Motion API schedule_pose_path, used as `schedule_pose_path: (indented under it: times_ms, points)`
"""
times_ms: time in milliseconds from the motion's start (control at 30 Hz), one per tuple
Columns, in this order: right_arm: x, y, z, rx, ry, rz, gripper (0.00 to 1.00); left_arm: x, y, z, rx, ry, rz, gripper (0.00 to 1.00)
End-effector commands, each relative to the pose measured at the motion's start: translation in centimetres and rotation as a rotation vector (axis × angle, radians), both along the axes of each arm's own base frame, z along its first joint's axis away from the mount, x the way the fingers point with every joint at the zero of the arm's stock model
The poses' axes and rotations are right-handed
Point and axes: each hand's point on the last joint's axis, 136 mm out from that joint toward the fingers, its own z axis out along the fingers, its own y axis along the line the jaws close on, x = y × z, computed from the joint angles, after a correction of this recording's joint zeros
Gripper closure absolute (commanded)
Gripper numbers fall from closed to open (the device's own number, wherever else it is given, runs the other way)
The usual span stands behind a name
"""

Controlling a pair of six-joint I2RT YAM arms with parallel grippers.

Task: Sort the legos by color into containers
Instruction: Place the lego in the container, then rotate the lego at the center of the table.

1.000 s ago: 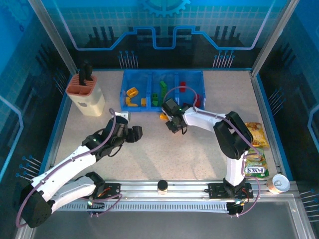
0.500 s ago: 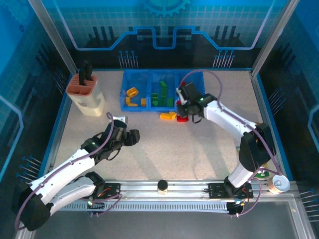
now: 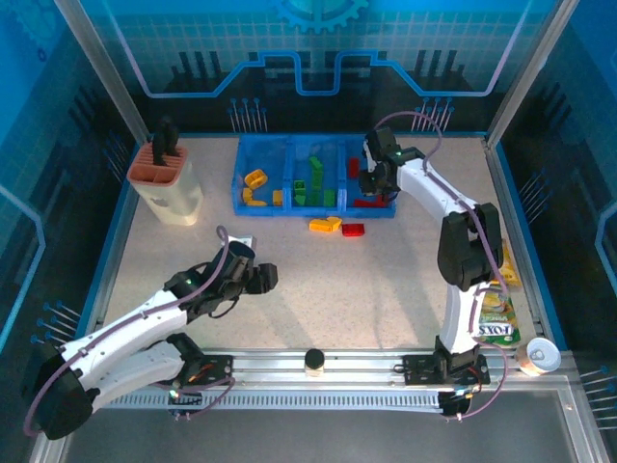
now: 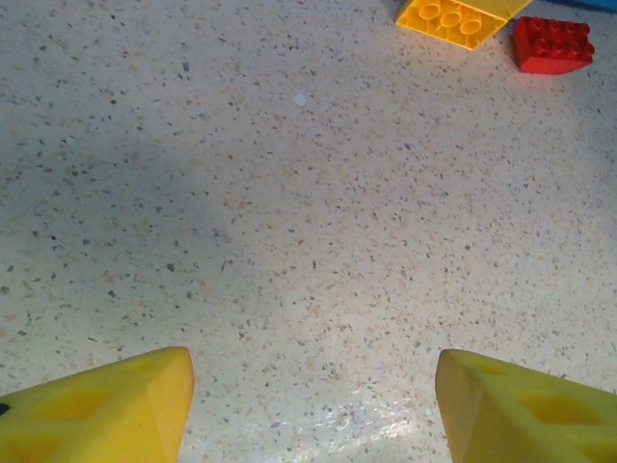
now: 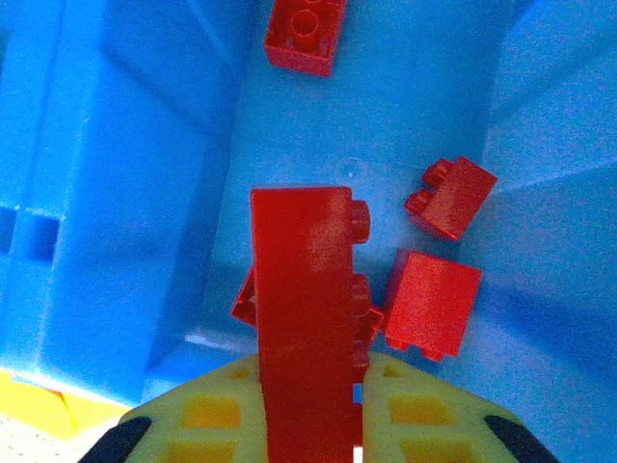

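The right gripper point(image 5: 307, 395) is clamped on a long red brick point(image 5: 304, 289), holding it over the compartment at the 3 o'clock end of the blue tray point(image 3: 280, 145), where other red bricks point(image 5: 434, 304) lie. The left gripper point(image 4: 313, 405) hovers above bare table point(image 4: 289, 193), jaws parted with nothing between them. A yellow brick point(image 4: 461, 14) and a small red brick point(image 4: 551, 43) lie toward its 1 o'clock, just off the tray's 6 o'clock edge

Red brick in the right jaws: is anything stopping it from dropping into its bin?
Nothing visible blocks it. The red brick hangs over the open bin, with loose red bricks lying on the bin floor below.
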Motion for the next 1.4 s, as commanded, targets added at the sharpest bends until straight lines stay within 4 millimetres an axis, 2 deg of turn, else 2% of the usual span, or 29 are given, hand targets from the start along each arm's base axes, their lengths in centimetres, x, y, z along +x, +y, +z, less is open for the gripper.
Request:
schedule_pose_path:
  times_ms: [0, 33, 67, 133, 167, 300, 500, 733, 867, 1133, 1367]
  points:
    - [0.7, -0.4, 0.6, 0.009, 0.012, -0.003, 0.77, -0.6, 0.2, -0.4, 0.008, 0.016, 0.009, 0.32]
    - [0.8, -0.2, 0.6, 0.016, 0.013, 0.001, 0.72, -0.7, 0.2, -0.5, 0.009, 0.016, 0.008, 0.32]
    - [0.9, 0.0, 0.9, 0.029, 0.008, 0.006, 0.64, -0.6, 0.1, -0.4, 0.011, 0.014, 0.006, 0.32]
    - [0.7, 0.5, 1.8, 0.063, -0.011, 0.01, 0.38, -0.6, 0.0, -0.2, 0.011, 0.007, -0.001, 0.32]
    - [0.6, 0.9, 2.7, 0.098, -0.032, 0.022, 0.34, -0.5, -0.1, -0.1, 0.016, 0.002, -0.007, 0.32]
    - [-0.7, 1.3, 5.5, 0.165, -0.117, 0.028, 0.32, 0.0, -0.6, 0.3, 0.028, -0.012, -0.034, 0.32]
    - [-3.7, 1.1, 6.5, 0.202, -0.147, 0.045, 0.32, 1.3, -2.4, 0.6, 0.042, -0.015, -0.086, 0.27]
    - [-8.5, 0.7, 3.8, 0.247, -0.135, 0.047, 0.3, 4.7, -5.5, 0.9, 0.112, -0.033, -0.172, 0.19]
    - [-10.6, 0.2, 2.3, 0.27, -0.126, 0.033, 0.28, 7.7, -7.5, -0.3, 0.216, 0.007, -0.218, 0.16]
    - [-12.6, -0.5, 2.0, 0.283, -0.135, 0.026, 0.26, 13.5, -11.0, -3.2, 0.31, 0.06, -0.239, 0.16]
    - [-13.6, -1.1, 1.5, 0.29, -0.129, 0.019, 0.26, 16.9, -11.5, -5.4, 0.366, 0.104, -0.264, 0.15]
